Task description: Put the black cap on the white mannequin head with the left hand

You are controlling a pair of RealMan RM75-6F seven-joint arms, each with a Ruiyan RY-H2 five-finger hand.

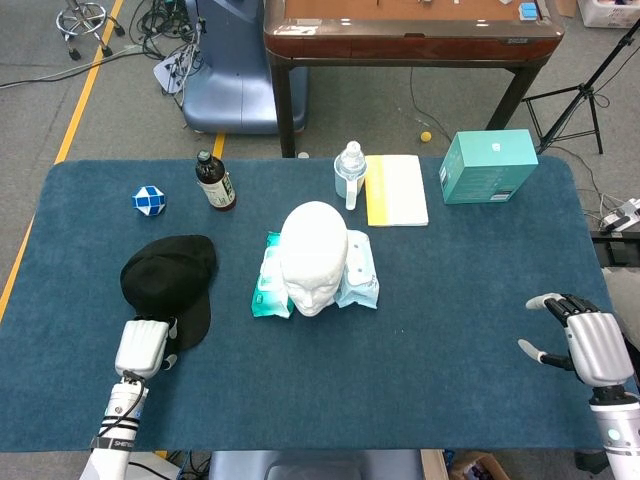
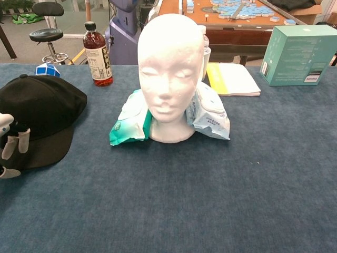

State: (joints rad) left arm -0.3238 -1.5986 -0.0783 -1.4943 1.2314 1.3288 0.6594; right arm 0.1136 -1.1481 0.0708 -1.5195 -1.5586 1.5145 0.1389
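Observation:
The black cap point(image 1: 168, 282) lies flat on the blue table left of the white mannequin head point(image 1: 314, 256), brim toward me. In the chest view the cap point(image 2: 41, 113) sits at the far left and the mannequin head point(image 2: 169, 74) stands upright in the middle. My left hand point(image 1: 143, 347) hovers at the near edge of the brim, fingers point(image 2: 21, 141) pointing forward and apart, holding nothing. My right hand point(image 1: 590, 345) hovers open near the table's front right corner, away from everything.
Two wet-wipe packs point(image 1: 266, 282) flank the mannequin's base. Behind stand a brown bottle point(image 1: 215, 182), a clear water bottle point(image 1: 349, 172), a yellow notebook point(image 1: 396, 190) and a teal box point(image 1: 489, 166). A blue-white puzzle cube point(image 1: 148, 199) lies at the far left.

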